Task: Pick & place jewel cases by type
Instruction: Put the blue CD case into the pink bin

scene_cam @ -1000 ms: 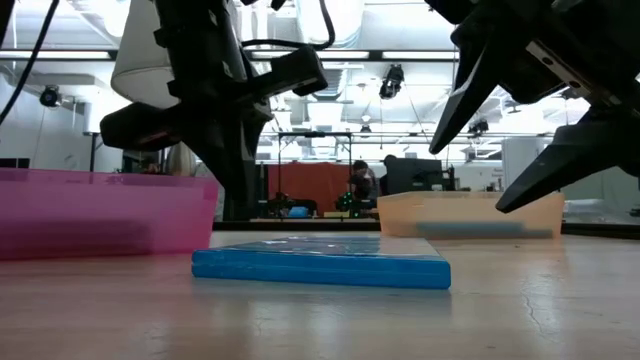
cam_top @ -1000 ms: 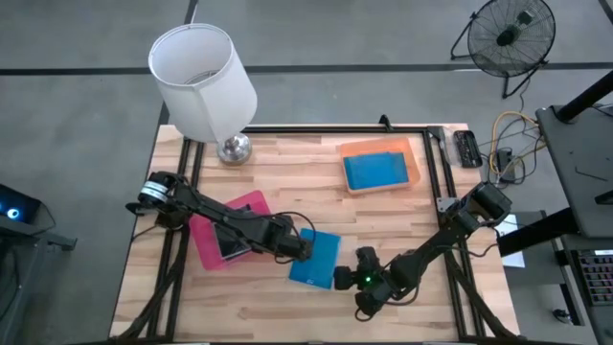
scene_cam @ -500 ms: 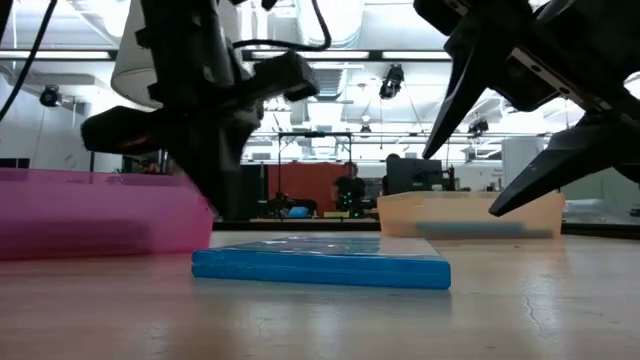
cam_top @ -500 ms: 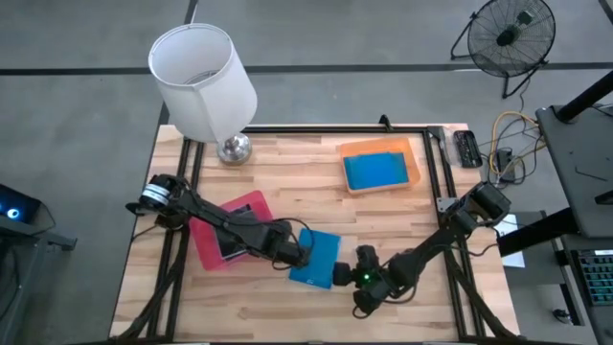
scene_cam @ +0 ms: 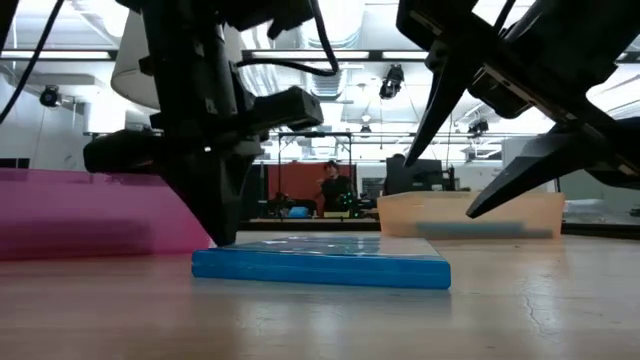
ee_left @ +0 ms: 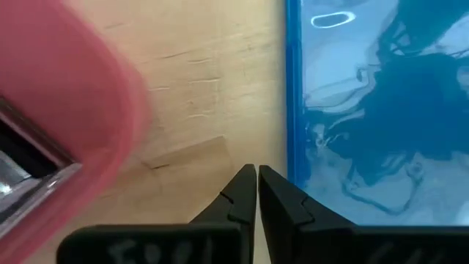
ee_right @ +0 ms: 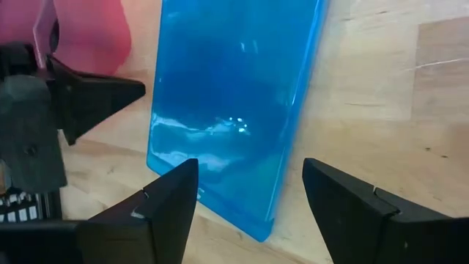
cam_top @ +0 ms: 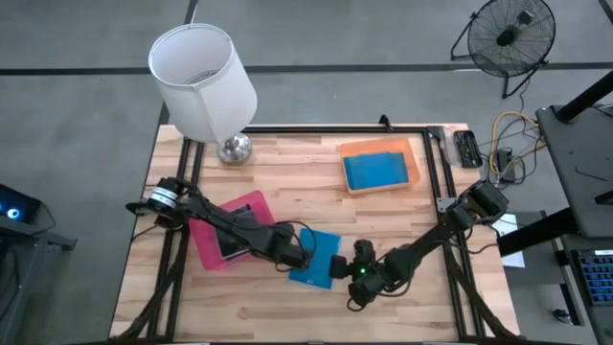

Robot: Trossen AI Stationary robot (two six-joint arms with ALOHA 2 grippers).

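Surface: pale wooden plank table (cam_top: 287, 163) in a black frame, on a grey floor.

- White lampshade (cam_top: 203, 79) on a chrome base at the far left corner.
- Pink tray (cam_top: 206, 240), left of centre, with a dark jewel case (cam_top: 233, 245) inside.
- My left gripper (cam_top: 309, 257), fingers pressed together, tips low beside the pink-tray-side edge of the loose blue case.
- Blue jewel case (cam_top: 314, 259) flat on the wood, front centre.
- My right gripper (cam_top: 338, 269), fingers spread, at the case's other side, gripping nothing.
- Orange tray (cam_top: 415, 163), far right, with a blue jewel case (cam_top: 375, 172) lying in it.
- Floor fan (cam_top: 508, 36), cables beyond.

Room in low view: workshop, ceiling lights, a person (scene_cam: 329, 185) far off.
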